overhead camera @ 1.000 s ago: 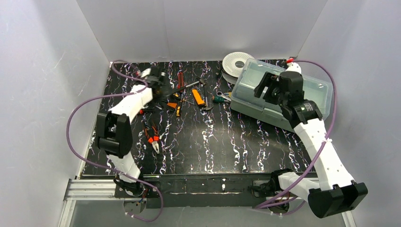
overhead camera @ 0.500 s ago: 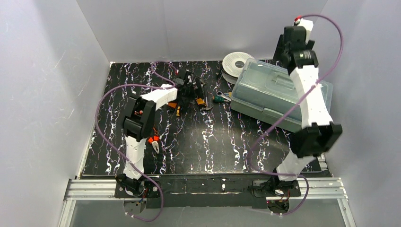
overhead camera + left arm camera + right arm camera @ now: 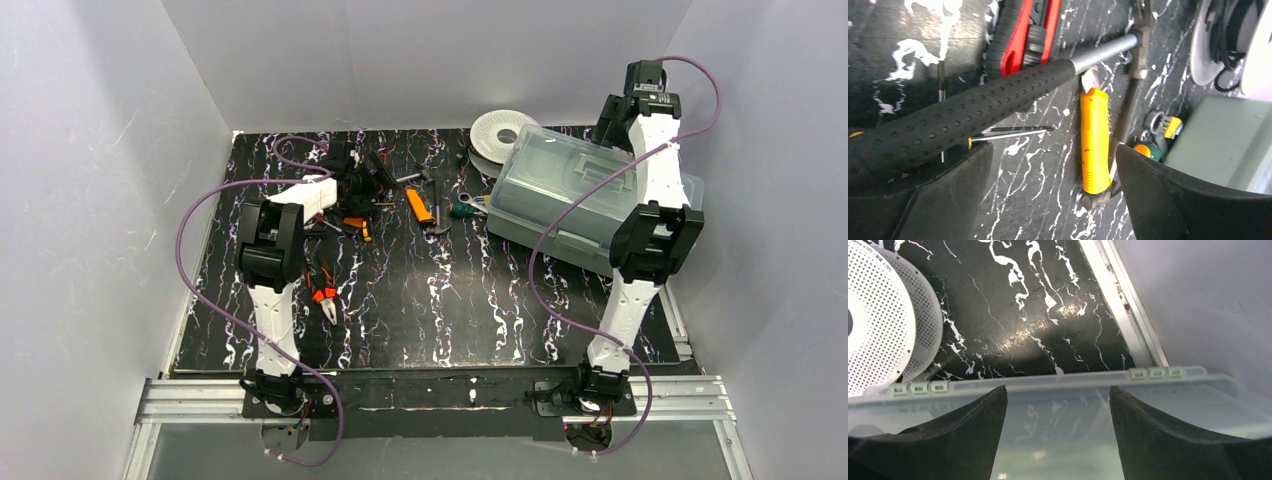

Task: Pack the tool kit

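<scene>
Top external: one lidded box, one spool; one orange pliers

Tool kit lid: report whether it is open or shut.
Shut. The clear lid lies flat over the pale-green box, its hinged edge down along the rim. Whether it is latched, cannot tell.

Your table is black, streaked all over with white marble-like veins. You have a pale-green box under a clear, slightly frosted lid, and a white spool dotted with fine perforations. In the left wrist view you see a black hammer handle with a dimpled pattern and a steel-grey shaft, a yellow-orange knife and a red-and-black tool. The small pliers have orange-red grips. Your left arm and right arm are white with black joints, and the cables are purple.
</scene>
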